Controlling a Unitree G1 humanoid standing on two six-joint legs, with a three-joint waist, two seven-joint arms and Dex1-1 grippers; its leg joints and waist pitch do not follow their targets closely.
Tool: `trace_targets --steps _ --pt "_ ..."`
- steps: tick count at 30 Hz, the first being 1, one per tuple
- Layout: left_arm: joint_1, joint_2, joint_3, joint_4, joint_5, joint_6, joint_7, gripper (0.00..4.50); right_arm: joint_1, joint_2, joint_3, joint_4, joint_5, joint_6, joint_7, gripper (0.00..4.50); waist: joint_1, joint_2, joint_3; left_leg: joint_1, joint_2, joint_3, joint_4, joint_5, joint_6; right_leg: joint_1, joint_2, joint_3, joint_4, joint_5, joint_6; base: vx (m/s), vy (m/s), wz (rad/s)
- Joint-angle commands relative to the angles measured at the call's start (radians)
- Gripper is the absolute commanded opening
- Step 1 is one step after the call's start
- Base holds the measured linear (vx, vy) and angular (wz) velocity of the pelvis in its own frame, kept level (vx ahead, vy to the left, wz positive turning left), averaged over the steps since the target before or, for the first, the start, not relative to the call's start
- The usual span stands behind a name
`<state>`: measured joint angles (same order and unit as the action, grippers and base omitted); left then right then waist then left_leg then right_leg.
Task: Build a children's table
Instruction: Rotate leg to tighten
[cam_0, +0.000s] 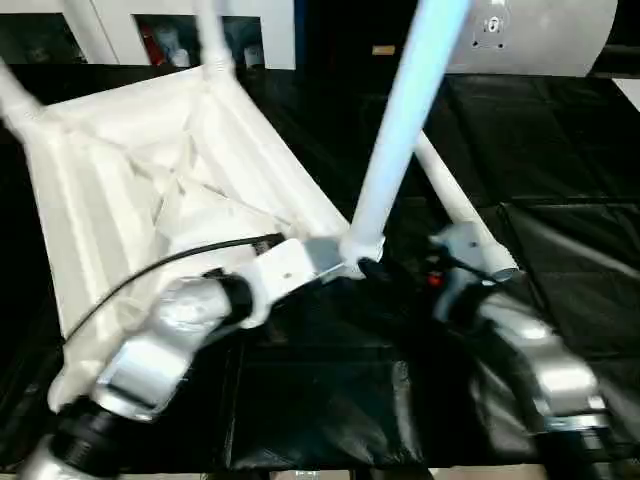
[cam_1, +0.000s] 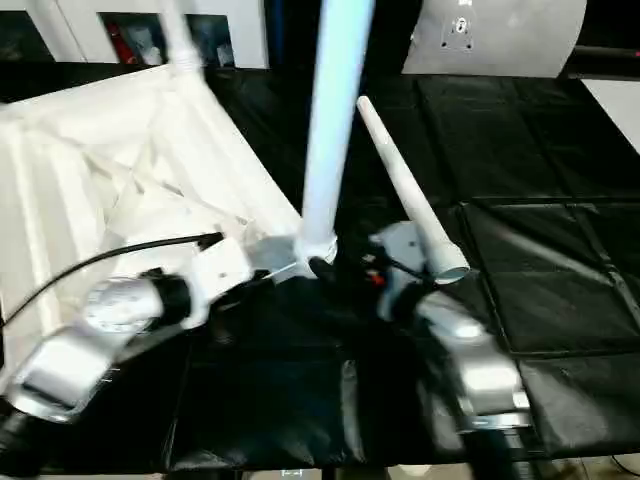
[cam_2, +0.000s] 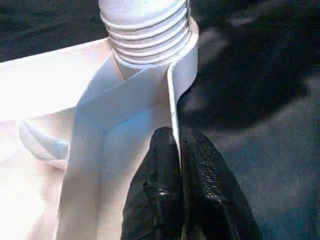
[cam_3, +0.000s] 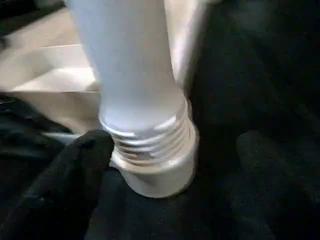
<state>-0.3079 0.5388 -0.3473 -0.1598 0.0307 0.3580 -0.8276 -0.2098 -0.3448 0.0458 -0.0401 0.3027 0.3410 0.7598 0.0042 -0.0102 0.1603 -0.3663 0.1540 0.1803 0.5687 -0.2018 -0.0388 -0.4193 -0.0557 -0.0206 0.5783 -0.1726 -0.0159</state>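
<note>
The children's table top lies upside down on the left, ribbed underside up. White legs stand in its two far corners. A third leg stands upright in the near right corner socket, with its thread turns showing above the socket rim. A loose leg lies on the black sheet just right of it. My left gripper is shut on the top's thin rim wall just below that socket. My right gripper is open at the upright leg's base, one finger beside the threads.
The black sheet covers the work surface to the right and front. A silver panel stands at the back right, white cabinets behind the table top. A black cable runs along my left forearm.
</note>
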Motion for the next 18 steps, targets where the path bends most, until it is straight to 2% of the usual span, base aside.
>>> trace_targets --steps 1,4,6,7,9,14,15,18 --pt "0.031 0.035 -0.045 0.034 0.0 -0.037 -0.093 0.0 -0.003 -0.034 0.004 -0.029 0.034 -0.006 0.092 4.44 0.004 0.006 -0.058 0.013 0.073 -0.023 -0.065 -0.098 0.11 0.053 -0.081 0.047 -0.048 -0.093 -0.275 0.0 0.0 0.0" --pt "0.026 0.095 -0.054 0.061 -0.05 -0.138 -0.213 0.0 -0.042 -0.119 0.043 -0.015 0.035 -0.025 0.213 4.44 0.008 0.003 -0.062 0.014 0.072 -0.02 -0.06 -0.055 0.138 0.053 -0.082 0.045 -0.039 -0.044 -0.298 0.0 0.0 0.0" --pt "0.024 0.101 -0.056 0.062 -0.06 -0.149 -0.234 0.0 -0.05 -0.128 0.054 -0.008 0.029 -0.03 0.232 4.44 0.008 0.004 -0.06 0.016 0.073 -0.019 -0.06 -0.056 0.138 0.051 -0.082 0.045 -0.04 -0.05 -0.304 0.0 0.0 0.0" --pt "0.016 0.116 -0.066 0.068 -0.071 -0.174 -0.279 0.0 -0.07 -0.143 0.083 0.023 0.0 -0.064 0.268 4.44 0.011 0.003 -0.061 0.017 0.074 -0.018 -0.059 -0.056 0.138 0.05 -0.083 0.046 -0.039 -0.056 -0.308 0.0 0.0 0.0" --pt "0.005 0.132 -0.08 0.085 -0.067 -0.208 -0.321 0.0 -0.088 -0.152 0.105 0.048 -0.009 -0.075 0.309 4.44 0.015 0.002 -0.06 0.019 0.074 -0.017 -0.058 -0.05 0.139 0.048 -0.083 0.045 -0.038 -0.065 -0.312 0.0 0.0 0.0" --pt "-0.012 0.152 -0.101 0.113 -0.07 -0.262 -0.385 0.0 -0.123 -0.165 0.151 0.088 -0.02 -0.101 0.382 4.44 0.027 0.002 -0.065 0.021 0.074 -0.015 -0.054 -0.021 0.144 0.049 -0.082 0.046 -0.031 -0.03 -0.321 0.0 0.0 0.0" --pt "-0.015 0.154 -0.104 0.117 -0.071 -0.269 -0.391 0.0 -0.129 -0.166 0.158 0.095 -0.019 -0.101 0.394 4.16 0.027 0.0 -0.065 0.02 0.074 -0.015 -0.054 -0.019 0.145 0.05 -0.082 0.045 -0.029 -0.027 -0.324 0.0 0.0 0.0" --pt "-0.025 0.155 -0.109 0.129 -0.074 -0.286 -0.409 0.0 -0.155 -0.166 0.178 0.128 -0.025 -0.112 0.421 4.03 0.026 0.0 -0.064 0.017 0.074 -0.015 -0.053 -0.025 0.144 0.051 -0.084 0.045 -0.029 -0.04 -0.327 0.0 0.0 0.0"
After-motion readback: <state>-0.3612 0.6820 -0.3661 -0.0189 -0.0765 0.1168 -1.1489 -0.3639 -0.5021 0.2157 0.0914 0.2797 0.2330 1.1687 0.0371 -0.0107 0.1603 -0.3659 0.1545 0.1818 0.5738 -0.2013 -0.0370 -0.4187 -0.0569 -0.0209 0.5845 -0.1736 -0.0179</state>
